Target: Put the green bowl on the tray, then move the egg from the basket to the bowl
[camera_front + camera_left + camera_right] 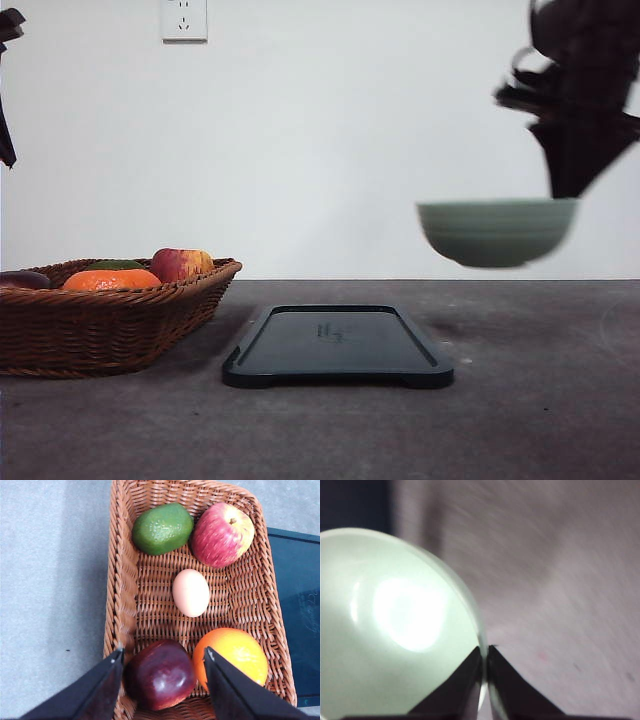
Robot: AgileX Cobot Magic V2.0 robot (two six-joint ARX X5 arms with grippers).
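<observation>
Your green bowl (497, 232) hangs in the air on the right of the front view, above the table (520, 400) and clear of it, to the right of the tray (337, 346) and higher. From that side you see its pale sage outer wall with faint ridges, level, slightly blurred. The right wrist view gives you what the front cannot: the bowl's glossy inside (395, 625) with a bright glare patch, and the right gripper (484, 672) pinched narrow on the rim, one finger inside the wall and one outside. In the front view that gripper is only a dark, blurred shape above the bowl's right edge.

The tray lies flat on the table at centre, dark, with a low rim and a faint mark in its middle; nothing rests on it.

The egg (191, 592) you find in the left wrist view, pale pinkish-tan, lying in the middle of the basket (120, 580) floor, apart from the fruit around it: a green fruit (162, 528), a red-yellow apple (222, 535), a dark red apple (160, 675) and an orange (231, 655). The front view shows the basket (100, 325) at the left, but the egg is hidden below its rim. The left gripper (162, 667) hovers over the basket's near end, fingers (100, 685) spread wide, holding nothing.
</observation>
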